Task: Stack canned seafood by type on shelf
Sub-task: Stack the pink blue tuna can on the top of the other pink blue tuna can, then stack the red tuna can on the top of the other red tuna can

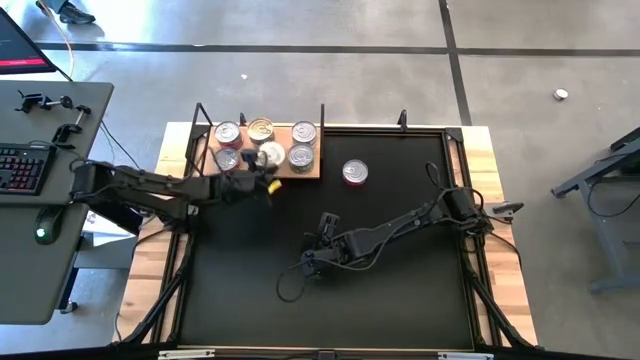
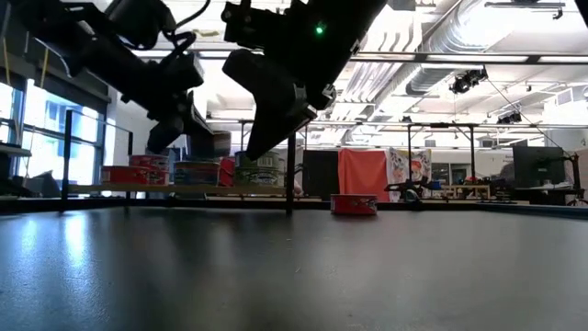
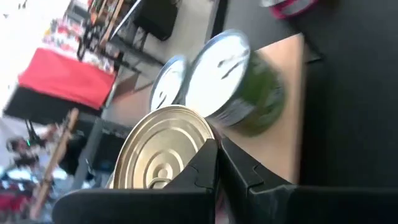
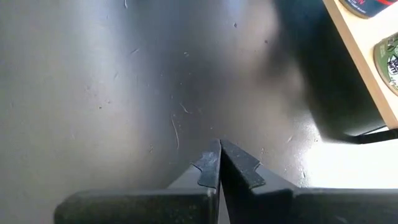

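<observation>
The shelf (image 1: 312, 170) is a light-brown board at the mat's far edge. Several cans stand on it in two rows, among them a gold-lidded can (image 3: 158, 152) and a silver-lidded can with a green side (image 3: 233, 78). One red-sided can (image 1: 354, 173) sits alone on the black mat, right of the board; it also shows in the low view as red can (image 2: 354, 203). My left gripper (image 1: 268, 184) (image 3: 217, 148) is shut at the board's near edge, beside the gold-lidded can. My right gripper (image 1: 324, 228) (image 4: 219, 144) is shut and hovers over bare mat near the middle. My left gripper has its shut fingertips (image 3: 208, 155) right at the rim of the gold-lidded can (image 3: 196, 127), coming level from the table's left. Whether they touch the can I cannot tell.
Black posts (image 1: 322, 115) stand at the mat's far edge beside the board. A desk with a keyboard (image 1: 22, 168) lies left of the table. Bare mat (image 1: 400, 290) spreads toward the near edge and the right side.
</observation>
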`<act>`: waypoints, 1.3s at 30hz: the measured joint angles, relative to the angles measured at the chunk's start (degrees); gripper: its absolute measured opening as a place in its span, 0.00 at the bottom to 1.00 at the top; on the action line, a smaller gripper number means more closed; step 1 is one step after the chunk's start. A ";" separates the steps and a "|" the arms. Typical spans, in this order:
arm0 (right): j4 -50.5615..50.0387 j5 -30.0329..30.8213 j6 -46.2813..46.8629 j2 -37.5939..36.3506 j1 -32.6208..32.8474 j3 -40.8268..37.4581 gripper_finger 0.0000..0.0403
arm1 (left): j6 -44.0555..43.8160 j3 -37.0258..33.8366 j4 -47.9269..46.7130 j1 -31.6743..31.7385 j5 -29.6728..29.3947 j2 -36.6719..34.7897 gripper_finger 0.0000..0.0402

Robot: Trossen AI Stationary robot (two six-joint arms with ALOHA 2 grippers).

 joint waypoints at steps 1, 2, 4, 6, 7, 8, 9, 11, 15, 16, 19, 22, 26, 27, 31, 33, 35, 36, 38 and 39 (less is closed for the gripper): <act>0.00 0.00 0.06 0.00 0.00 0.00 0.00 | -0.83 0.00 -0.47 1.40 0.91 -0.70 0.00; 0.00 0.02 0.15 0.00 0.00 0.02 0.00 | -1.61 0.00 -0.84 2.58 1.55 -1.27 0.00; 0.00 0.00 0.08 0.00 0.00 0.02 0.00 | -2.41 0.00 -1.55 4.31 2.87 -1.97 0.00; 0.00 0.01 0.02 0.00 0.00 0.02 0.00 | -2.94 0.00 -2.13 5.39 4.17 -2.27 0.00; 0.02 0.09 0.02 0.00 0.00 0.02 0.00 | -2.94 0.00 -2.51 5.71 5.06 -2.27 0.00; 0.04 0.49 0.00 0.00 0.02 0.02 0.00 | -2.96 0.00 -2.83 5.97 5.89 -2.27 0.00; 0.02 1.20 0.00 0.00 0.14 0.02 0.00 | -3.00 0.00 -3.00 6.01 6.44 -2.23 0.01; 0.02 2.11 -0.06 0.00 0.39 0.02 0.00 | -3.13 0.02 -3.04 5.96 7.70 -2.18 0.02; -0.16 2.51 -1.39 -0.01 1.21 0.03 0.00 | -4.46 0.07 -3.90 6.09 7.32 -2.22 0.06; -1.07 2.51 -1.51 -0.19 1.48 0.04 0.00 | -4.44 0.07 -4.27 6.25 7.28 -2.22 0.07; -6.57 3.52 0.70 -1.52 2.48 0.04 0.00 | -4.47 0.07 -5.35 6.27 7.12 -2.20 0.10; -13.34 7.36 5.35 -3.58 3.54 0.06 0.00 | -4.43 0.07 -5.54 6.23 7.27 -2.35 0.15; -23.07 9.12 8.52 -5.90 4.30 0.09 0.00 | -4.95 0.61 -6.83 6.18 7.32 -3.50 0.21; -25.53 9.18 9.17 -6.38 4.20 0.09 0.00 | -5.53 1.19 -7.66 6.18 7.34 -4.05 0.22; -33.70 10.58 9.19 -8.46 1.82 0.09 0.00 | -8.77 4.46 -12.43 5.40 7.30 -6.69 0.25; -35.20 9.85 7.55 -10.40 -0.46 -2.23 0.00 | -11.12 6.12 -14.63 4.22 7.30 -8.04 0.26; -34.56 7.40 5.63 -14.59 -3.50 -7.55 0.00 | -13.70 7.15 -16.08 2.60 7.39 -9.67 0.26; -33.41 5.77 5.33 -17.44 -5.37 -11.04 0.00 | -15.03 7.33 -16.28 1.62 7.97 -10.41 0.26; -26.81 2.92 4.17 -24.06 -9.80 -19.18 0.00 | -17.20 7.17 -16.30 -0.44 11.75 -12.07 0.26; -21.20 2.29 3.12 -27.28 -12.02 -23.54 0.00 | -18.05 7.03 -16.40 -1.55 14.54 -12.77 0.26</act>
